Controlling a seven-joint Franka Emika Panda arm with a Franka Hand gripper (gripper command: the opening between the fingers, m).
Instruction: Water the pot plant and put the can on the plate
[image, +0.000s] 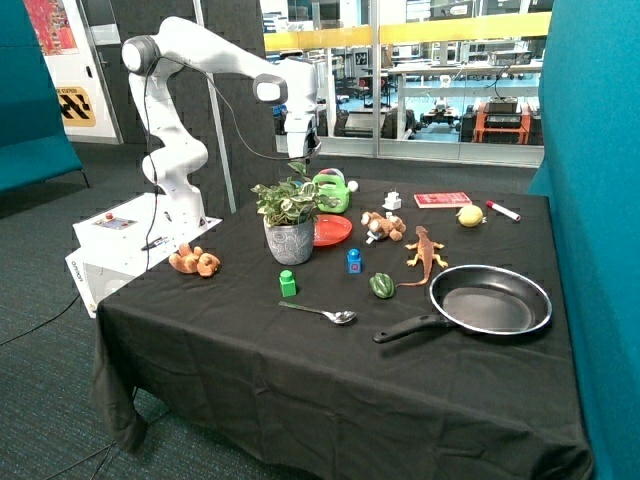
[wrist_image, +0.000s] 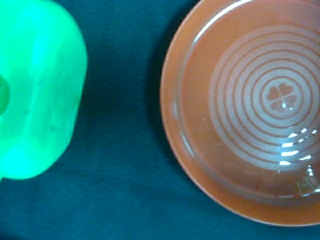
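Your gripper (image: 303, 160) hangs above the back of the table, over the can (image: 333, 191) and the leaves of the pot plant (image: 289, 221); you cannot tell from either view whether it is spread or pressed together, since the outside view shows only its white body and small dark tips and the wrist view shows none of it. Nothing appears to be held. The can sits on the black cloth (image: 250, 340), just behind the plate (image: 334, 230), not on it. The wrist view gives you what the outside view does not: a strip of bare cloth (wrist_image: 120, 125) separates the green can (wrist_image: 37, 90) from the rim of the plate (wrist_image: 170, 125), and the plate carries pale rings around a clover mark. The outside view alone shows the plant standing upright beside the plate, with a small green block (image: 288, 284) in front of the pot and a black frying pan (image: 490, 300) well apart near the table's front corner.
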